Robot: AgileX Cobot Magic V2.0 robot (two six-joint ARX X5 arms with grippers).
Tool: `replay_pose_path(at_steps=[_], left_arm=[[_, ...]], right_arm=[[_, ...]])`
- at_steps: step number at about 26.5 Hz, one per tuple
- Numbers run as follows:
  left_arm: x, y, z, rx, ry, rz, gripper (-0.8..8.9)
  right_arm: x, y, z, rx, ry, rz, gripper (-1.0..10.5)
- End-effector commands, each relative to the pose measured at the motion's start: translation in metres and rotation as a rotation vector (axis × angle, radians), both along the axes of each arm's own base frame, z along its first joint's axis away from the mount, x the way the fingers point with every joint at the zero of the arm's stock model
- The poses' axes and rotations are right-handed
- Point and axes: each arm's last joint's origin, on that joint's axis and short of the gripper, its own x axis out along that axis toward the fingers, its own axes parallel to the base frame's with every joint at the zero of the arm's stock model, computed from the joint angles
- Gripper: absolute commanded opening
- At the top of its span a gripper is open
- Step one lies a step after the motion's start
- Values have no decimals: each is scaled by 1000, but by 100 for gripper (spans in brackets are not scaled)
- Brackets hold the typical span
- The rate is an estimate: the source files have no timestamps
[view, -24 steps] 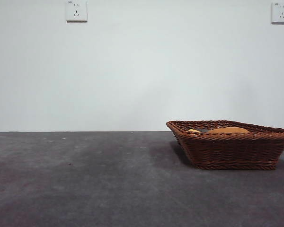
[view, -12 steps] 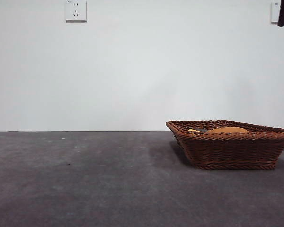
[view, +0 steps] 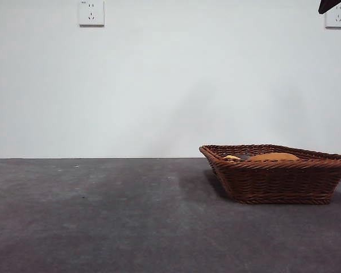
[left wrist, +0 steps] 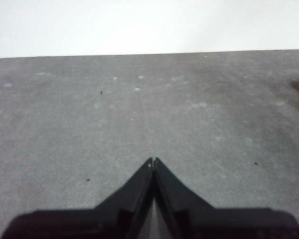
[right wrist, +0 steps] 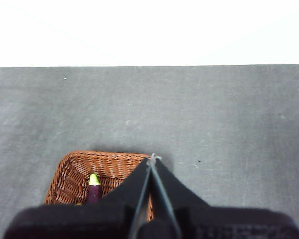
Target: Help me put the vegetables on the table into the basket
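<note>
Three vegetables, potato [view: 274, 156] and eggplant [right wrist: 93, 191] clearest, sit inside the basket [view: 278, 181]; desk [view: 102, 216] shows none left. Both my fingers, left [left wrist: 153, 162] and right [right wrist: 152, 159], are pressed together, holding nothing.

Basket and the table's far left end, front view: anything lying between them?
Nothing: in the front view, only bare table runs left from the basket.

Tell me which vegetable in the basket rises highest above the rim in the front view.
The tan-orange potato. Its rounded top rises above the basket rim, while the yellow one and the dark purple one beside it barely clear the rim.
</note>
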Motion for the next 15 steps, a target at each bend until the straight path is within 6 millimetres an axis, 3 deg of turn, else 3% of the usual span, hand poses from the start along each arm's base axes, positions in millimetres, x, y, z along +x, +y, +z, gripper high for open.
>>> replay_pose_path(at_steps=[1,15], left_arm=[[1,0,-4,-5,16,0,-3],[2,0,-7,-5,50,0,-3]], right_arm=[[4,0,-5,3,8,-3,0],[4,0,-4,3,7,-3,0]])
